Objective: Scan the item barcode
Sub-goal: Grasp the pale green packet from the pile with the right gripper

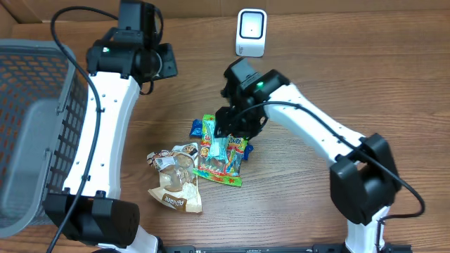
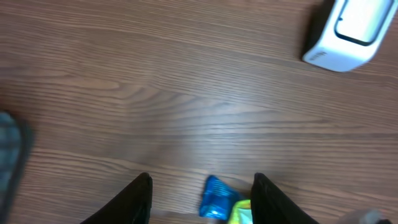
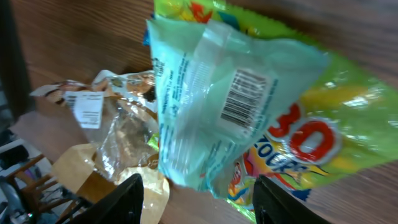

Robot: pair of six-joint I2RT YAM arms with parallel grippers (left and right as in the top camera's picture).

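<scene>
Lying mid-surface on a green candy bag (image 1: 226, 171), the pale teal packet (image 3: 205, 118) shows its barcode (image 3: 242, 96) face up. The right hand (image 3: 199, 186) hangs over it, fingers apart on either side of the packet's edge; whether they pinch it I cannot tell. A blue wrapper (image 2: 217, 198) and a brown snack bag (image 1: 176, 190) lie beside the pile. The left hand (image 2: 202, 180) hovers spread and empty toward the far edge, near the white scanner (image 1: 251, 31).

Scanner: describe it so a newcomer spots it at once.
On the wooden table, look to the far edge, past the pile of snack packets. The scanner stands alone: a small white box with a rounded window, plain and boxy where the packets are crinkly and colourful.
</scene>
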